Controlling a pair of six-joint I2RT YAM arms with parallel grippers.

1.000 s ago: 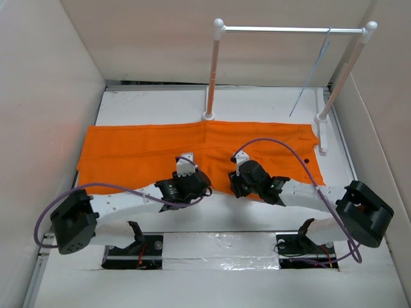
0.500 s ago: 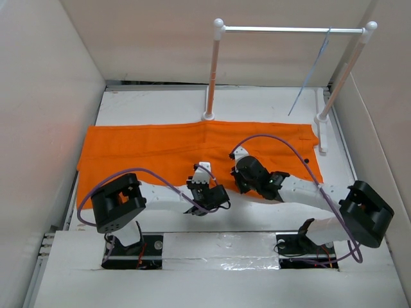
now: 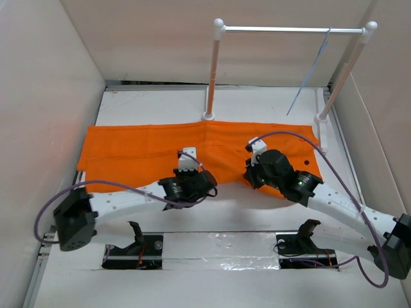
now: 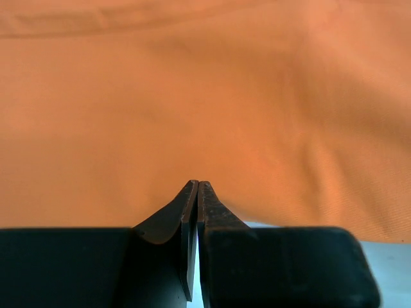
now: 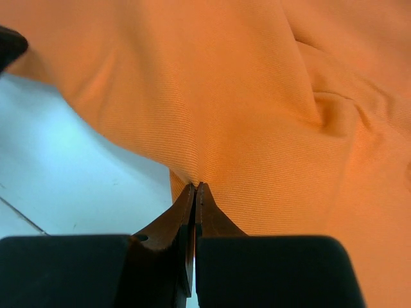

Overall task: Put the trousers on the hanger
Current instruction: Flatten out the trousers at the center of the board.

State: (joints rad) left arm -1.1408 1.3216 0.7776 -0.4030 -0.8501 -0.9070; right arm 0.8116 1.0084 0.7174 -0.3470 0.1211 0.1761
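The orange trousers [image 3: 141,151] lie spread flat across the table, waist with its dark button to the right. My left gripper [image 3: 192,176] is at their near edge, jaws shut, tips just over the cloth [image 4: 192,96]. My right gripper [image 3: 253,173] is also shut at the near edge; the cloth [image 5: 257,96] draws into a fold at its tips [image 5: 195,186] and lifts off the table. The pale wire hanger [image 3: 311,74] hangs from the rod at the far right, apart from both grippers.
A white rack [image 3: 289,29] with two posts stands behind the trousers; its left post foot [image 3: 208,117] touches their far edge. Tall white walls [image 3: 45,96] close in both sides and the back. Bare table [image 5: 64,160] shows below the lifted cloth.
Both grippers have closed. The left arm moved back to the cloth's edge. The right arm has moved right and forward, and the near edge of the cloth rises with it.
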